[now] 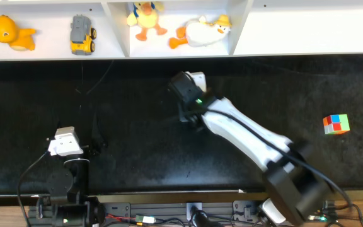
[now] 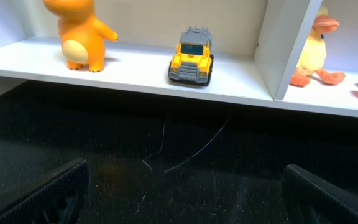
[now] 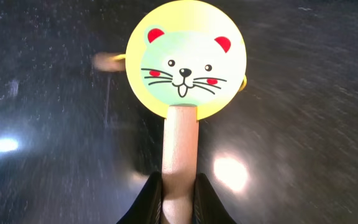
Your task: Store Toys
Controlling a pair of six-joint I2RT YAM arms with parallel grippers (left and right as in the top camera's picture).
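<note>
Gripping cat-face rattle (image 3: 186,65) by its wooden handle: right gripper (image 3: 179,190) | left gripper (image 2: 185,193): fingers wide apart over black mat (image 2: 73,130)

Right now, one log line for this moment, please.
right gripper: shut on rattle handle, over table | left gripper: open, facing shelf | cube: on table, not shelved | truck: on shelf

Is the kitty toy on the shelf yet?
No, it's out. The right gripper is shut on the wooden handle of the kitty toy, over the black table, away from the white shelf.
</note>
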